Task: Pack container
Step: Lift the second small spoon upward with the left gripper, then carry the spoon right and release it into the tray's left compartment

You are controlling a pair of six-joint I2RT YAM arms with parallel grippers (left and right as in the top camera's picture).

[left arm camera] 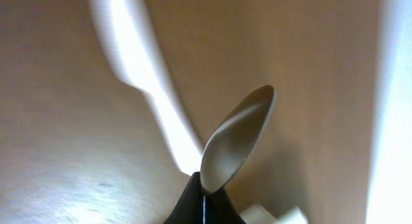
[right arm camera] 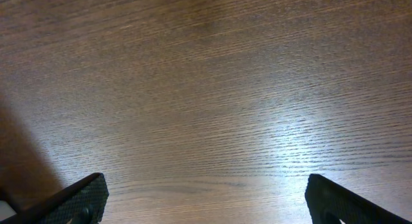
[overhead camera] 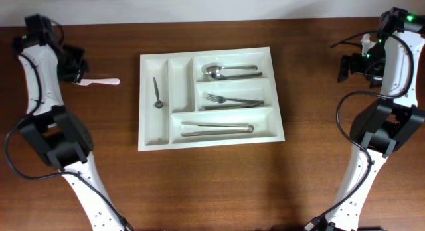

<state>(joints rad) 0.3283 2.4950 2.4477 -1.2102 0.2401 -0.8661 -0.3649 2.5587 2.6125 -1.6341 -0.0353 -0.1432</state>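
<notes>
The container, a white five-compartment tray, lies mid-table. It holds a small spoon in a narrow slot, spoons, forks and tongs in the long slots. My left gripper is at the far left of the table, well left of the tray, shut on a metal spoon. In the left wrist view the spoon's bowl sticks out beyond the closed left gripper. My right gripper stands open at the far right, above bare wood, with nothing in the right gripper.
The second narrow slot of the tray shows no utensil. Dark wooden table surrounds the tray on all sides. Both arm bases stand near the table's front edge.
</notes>
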